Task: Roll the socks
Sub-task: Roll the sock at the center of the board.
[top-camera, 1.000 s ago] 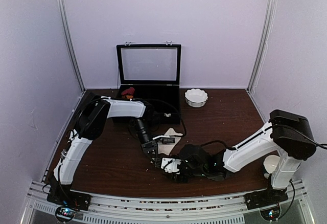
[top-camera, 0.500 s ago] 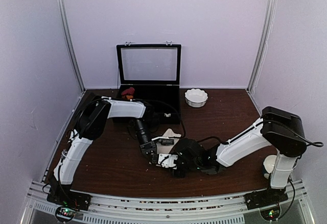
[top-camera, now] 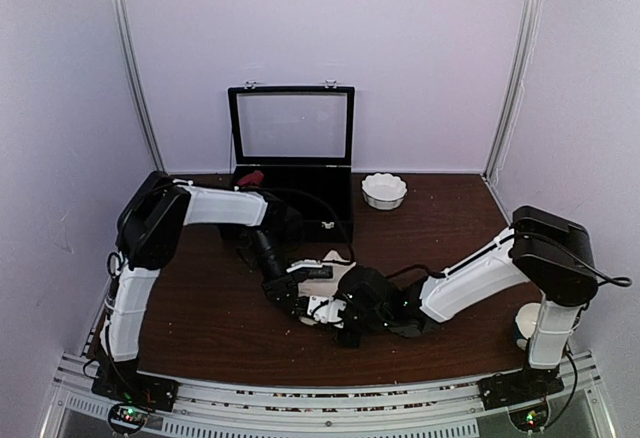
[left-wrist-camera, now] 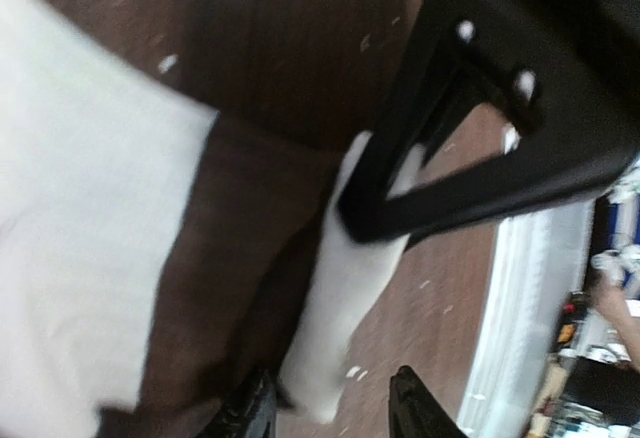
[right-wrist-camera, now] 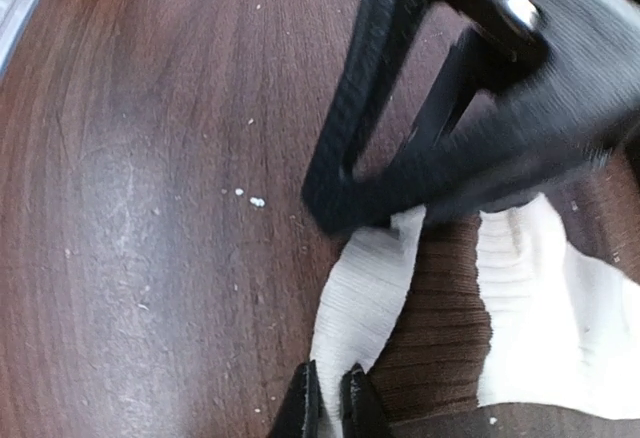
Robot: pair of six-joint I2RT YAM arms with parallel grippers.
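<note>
Table (top-camera: 200, 328): dark wood, both arms reaching to its centre | socks (top-camera: 340, 258): cream ribbed fabric lying flat mid-table | left gripper (left-wrist-camera: 330, 410): fingers apart, straddling a cream strip (contact unclear) | right gripper (right-wrist-camera: 328, 410): fingers together, pinching the cream edge.

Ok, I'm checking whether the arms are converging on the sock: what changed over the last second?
The right gripper slid left, closing in on the left gripper at the sock. The left arm's elbow swung back and to the left, and its gripper shifted slightly left. No new grasp or release is visible. The black box, white bowl and red bundle stayed put.
</note>
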